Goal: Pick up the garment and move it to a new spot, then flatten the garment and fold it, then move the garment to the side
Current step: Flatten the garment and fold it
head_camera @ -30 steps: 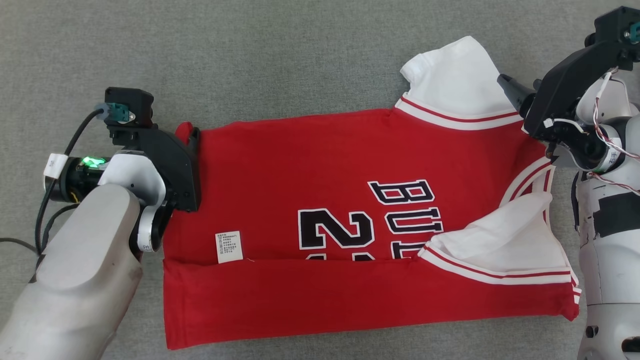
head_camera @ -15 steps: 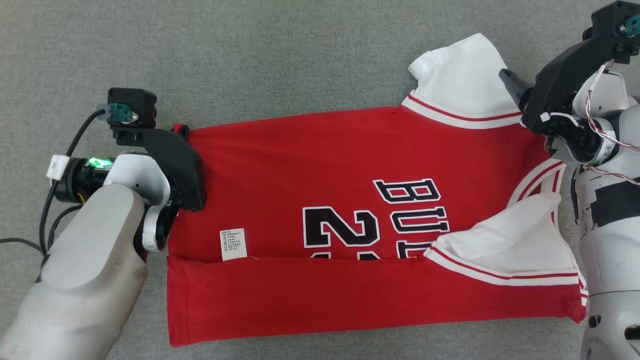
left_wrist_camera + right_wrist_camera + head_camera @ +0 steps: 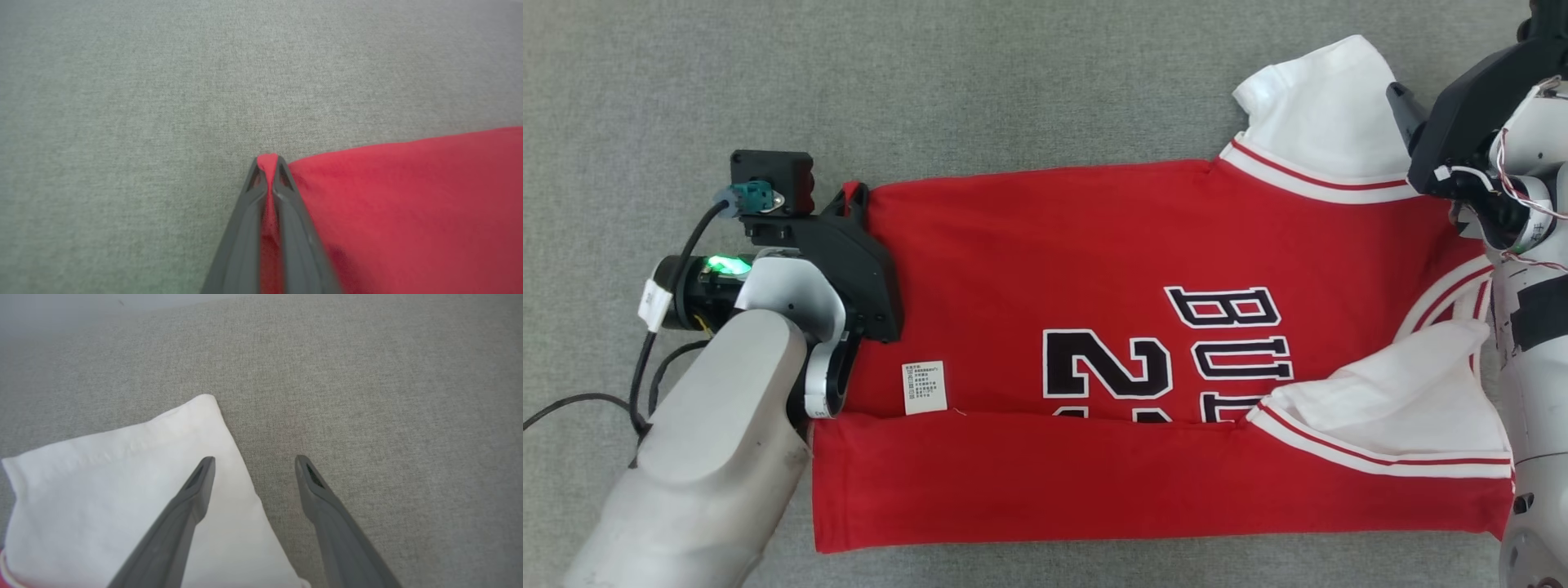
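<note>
Surface: a grey woven surface carries everything.
Garment: a red jersey-style garment lies spread flat on it. Its hem is toward the robot's left and its sleeves toward the robot's right.
Fold: the long edge nearest the robot is turned up over the body as a folded band. The band's upper edge cuts across the bottom of the black lettering.
Care label: a small white care label sits just above the band's edge, near the hem end.
Far sleeve: the far white sleeve sticks out past the garment's far long edge and lies on the grey.
Near sleeve: the near white sleeve lies rumpled across the red at the right end, beside the white-and-red striped trim.
Left end effector: the left end effector is at the far hem corner. In its wrist view, the two fingers are pressed together on a ridge of red cloth, and the corner is drawn into a small peak.
Right end effector: the right end effector is at the outer edge of the far sleeve with its fingers spread wide and nothing between them. One tip is over the white fabric and the other over the grey beside it. I cannot tell whether the tips touch down.
Left arm: a green light glows at the wrist, and a dark cable trails off toward the left.
</note>
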Available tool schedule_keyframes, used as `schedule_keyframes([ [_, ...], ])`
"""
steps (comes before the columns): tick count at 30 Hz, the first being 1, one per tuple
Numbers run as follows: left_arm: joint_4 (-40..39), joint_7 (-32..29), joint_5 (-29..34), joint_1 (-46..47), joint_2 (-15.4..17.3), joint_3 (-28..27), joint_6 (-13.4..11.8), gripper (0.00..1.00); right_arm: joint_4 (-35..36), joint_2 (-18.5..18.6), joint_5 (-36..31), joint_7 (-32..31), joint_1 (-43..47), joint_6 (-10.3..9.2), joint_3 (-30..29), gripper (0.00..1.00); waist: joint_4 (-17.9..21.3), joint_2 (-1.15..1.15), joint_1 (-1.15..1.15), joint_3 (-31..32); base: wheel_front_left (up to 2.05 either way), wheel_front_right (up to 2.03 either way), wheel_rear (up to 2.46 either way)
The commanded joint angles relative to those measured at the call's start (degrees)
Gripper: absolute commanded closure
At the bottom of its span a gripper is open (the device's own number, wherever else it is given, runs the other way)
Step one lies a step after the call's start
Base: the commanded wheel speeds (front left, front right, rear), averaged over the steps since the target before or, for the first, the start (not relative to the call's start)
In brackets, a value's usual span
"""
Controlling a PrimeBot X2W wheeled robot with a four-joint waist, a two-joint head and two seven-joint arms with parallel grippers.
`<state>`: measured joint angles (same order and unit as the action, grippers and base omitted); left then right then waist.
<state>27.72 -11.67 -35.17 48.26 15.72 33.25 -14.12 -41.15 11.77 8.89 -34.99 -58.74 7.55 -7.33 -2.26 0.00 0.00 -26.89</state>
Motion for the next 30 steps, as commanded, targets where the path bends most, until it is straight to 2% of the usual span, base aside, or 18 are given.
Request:
schedule_keyframes([
  [1, 0.39, -0.28, 0.00, -2.16, -0.84, 0.86, -0.04, 1.00, -0.48, 0.63, -0.95, 0.19, -0.42, -0.16, 0.06, 0.00, -0.65, 0.00, 0.00, -0.68, 0.00, 0.00, 0.00],
  [7, 0.57, 1.04, -0.49, -4.08, -2.04, 1.59, 0.05, 1.00, -1.91, 1.71, -3.74, 0.16, -0.90, -0.16, 1.66, 0.00, -1.22, 0.00, 0.00, -1.39, 0.00, 0.00, 0.00],
  [11, 1.26, 1.25, -0.71, -4.34, -2.16, 1.99, 0.33, 1.00, -2.00, 1.76, -4.58, 1.33, -1.75, -0.16, 0.72, 0.00, -1.44, 0.00, 0.00, -1.76, 0.00, 0.00, 0.00],
  [19, 1.45, 1.57, -0.61, -2.53, -2.63, 2.41, 0.57, 1.00, -3.40, 1.39, -5.77, -0.04, -5.02, -0.16, -0.39, 0.00, -2.83, 0.00, 0.00, -3.19, 0.00, 0.00, 0.00],
  [24, 1.58, 1.98, -0.75, -1.78, -2.95, 2.45, 0.57, 1.00, -5.77, 0.62, -4.19, -2.94, -5.34, -0.16, 0.30, 0.00, -3.19, 0.00, 0.00, -3.97, 0.00, 0.00, 0.00],
  [26, 1.68, 2.32, -0.89, -1.48, -2.98, 2.32, 0.83, 1.00, -6.44, 0.47, -3.39, -4.45, -4.96, -0.14, 1.34, 0.93, -3.10, 0.00, 0.00, -4.14, 0.00, 0.00, 0.00],
  [27, 1.80, 2.56, -0.98, -1.43, -2.96, 2.27, 0.91, 1.00, -6.33, 0.54, -3.00, -4.52, -4.77, -0.14, 1.80, 1.00, -3.04, 0.00, 0.00, -4.17, 0.00, 0.00, 0.00],
  [30, 2.14, 3.25, -1.12, -1.53, -2.69, 1.98, 1.01, 1.00, -5.54, 1.69, -1.81, -4.01, -4.03, -0.15, 3.62, 1.00, -2.76, 0.00, 0.00, -3.97, 0.00, 0.00, 0.00],
])
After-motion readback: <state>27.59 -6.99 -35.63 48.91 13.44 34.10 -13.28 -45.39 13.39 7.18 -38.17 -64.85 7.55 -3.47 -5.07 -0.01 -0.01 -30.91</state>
